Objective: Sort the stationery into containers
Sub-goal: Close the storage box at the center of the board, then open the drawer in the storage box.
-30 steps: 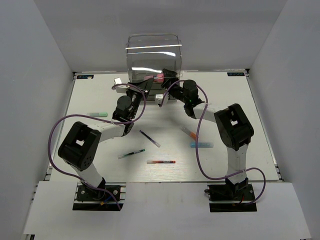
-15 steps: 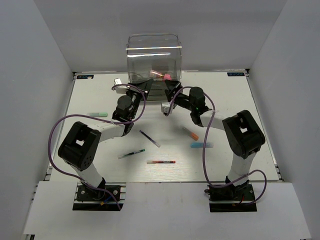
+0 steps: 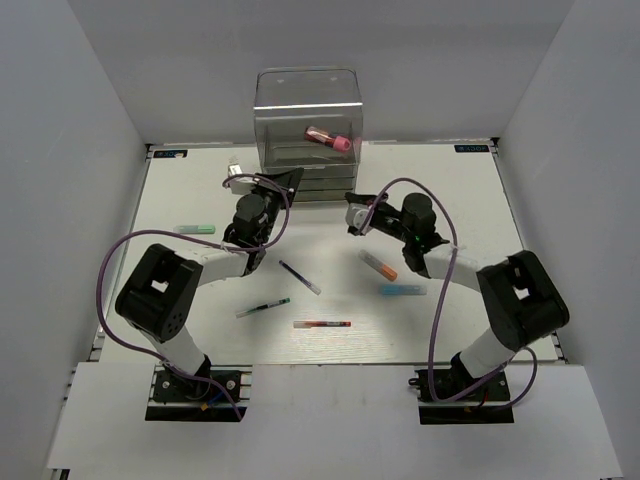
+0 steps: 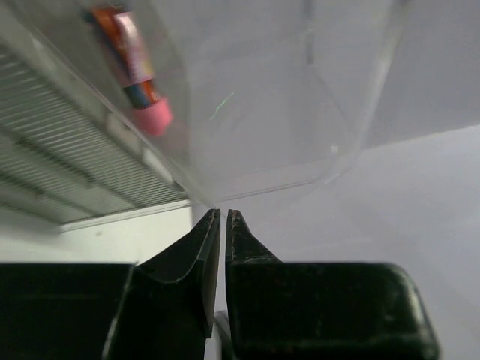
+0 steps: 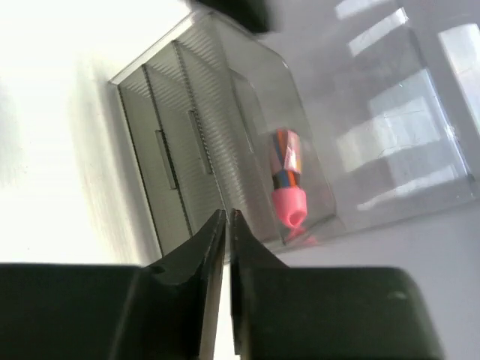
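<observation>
The fat red pink-capped tube (image 3: 329, 138) now lies inside the top compartment of the clear cabinet (image 3: 300, 95). The right gripper (image 3: 353, 214) has let it go, drawn back over the table (image 3: 180, 290) and pressed its fingers together on nothing. The left gripper (image 3: 284, 180) stays by the cabinet's front left corner, fingers nearly touching and nothing visible between them. One item looks sorted; the orange marker (image 3: 378, 265) and the pens (image 3: 300, 277) still await sorting

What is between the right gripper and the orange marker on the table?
Nothing visible. The shut right gripper hangs just past the orange marker, on the side toward the drawer cabinet, with no pen or arm between them.
</observation>
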`<state>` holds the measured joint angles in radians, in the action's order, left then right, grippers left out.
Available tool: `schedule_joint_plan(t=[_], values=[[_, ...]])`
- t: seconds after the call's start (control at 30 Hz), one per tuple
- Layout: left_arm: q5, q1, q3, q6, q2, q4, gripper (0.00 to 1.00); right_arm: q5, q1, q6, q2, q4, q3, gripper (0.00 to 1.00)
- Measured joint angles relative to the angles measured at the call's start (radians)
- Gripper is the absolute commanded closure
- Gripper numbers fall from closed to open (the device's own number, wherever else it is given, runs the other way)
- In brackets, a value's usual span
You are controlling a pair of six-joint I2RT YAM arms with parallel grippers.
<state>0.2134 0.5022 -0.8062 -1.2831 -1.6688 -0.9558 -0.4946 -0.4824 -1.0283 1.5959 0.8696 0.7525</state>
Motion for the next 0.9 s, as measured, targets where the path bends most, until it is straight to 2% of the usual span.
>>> schedule_joint_plan(t=[0.03, 0.07, 0.1, 0.17, 0.27, 0.37, 0.4, 0.43, 0.53, 0.6, 0.7, 0.77, 0.9], values=[[0.005, 0.0, 0.009, 0.0, 0.003, 0.021, 0.71, 0.011, 0.003, 0.04, -0.021, -0.008, -0.008, 0.8], [0.011, 0.0, 0.018, -0.001, 0.005, 0.047, 0.57, 0.02, 0.006, 0.082, -0.043, -0.018, -0.014, 0.73], [0.014, 0.0, 0.024, -0.001, 0.008, 0.072, 0.54, 0.029, 0.011, 0.122, -0.063, -0.042, -0.016, 0.61], [0.021, 0.0, 0.03, -0.009, 0.011, 0.12, 0.48, 0.041, 0.02, 0.179, -0.099, -0.068, -0.018, 0.56], [0.033, 0.0, 0.03, -0.016, 0.011, 0.168, 0.49, 0.056, 0.036, 0.263, -0.141, -0.113, -0.034, 0.56], [0.038, 0.0, 0.029, -0.021, 0.01, 0.195, 0.61, 0.068, 0.051, 0.347, -0.161, -0.161, -0.049, 0.65], [0.039, 0.0, 0.027, -0.022, 0.006, 0.2, 0.69, 0.07, 0.056, 0.374, -0.163, -0.185, -0.05, 0.72], [0.04, 0.0, 0.022, -0.023, -0.003, 0.201, 0.74, 0.069, 0.062, 0.402, -0.163, -0.207, -0.05, 0.87], [0.042, 0.0, -0.013, -0.023, -0.053, 0.203, 0.85, 0.062, 0.082, 0.477, -0.163, -0.271, -0.05, 1.0], [0.042, 0.0, -0.042, -0.023, -0.099, 0.203, 0.85, 0.047, 0.096, 0.525, -0.164, -0.311, -0.05, 1.0], [0.045, 0.0, -0.077, -0.023, -0.164, 0.205, 0.8, 0.029, 0.112, 0.57, -0.166, -0.347, -0.055, 0.95], [0.048, 0.0, -0.102, -0.022, -0.207, 0.213, 0.68, 0.018, 0.122, 0.592, -0.174, -0.361, -0.069, 0.94], [0.058, 0.0, -0.16, -0.023, -0.271, 0.238, 0.58, 0.006, 0.135, 0.613, -0.185, -0.377, -0.087, 0.92]])
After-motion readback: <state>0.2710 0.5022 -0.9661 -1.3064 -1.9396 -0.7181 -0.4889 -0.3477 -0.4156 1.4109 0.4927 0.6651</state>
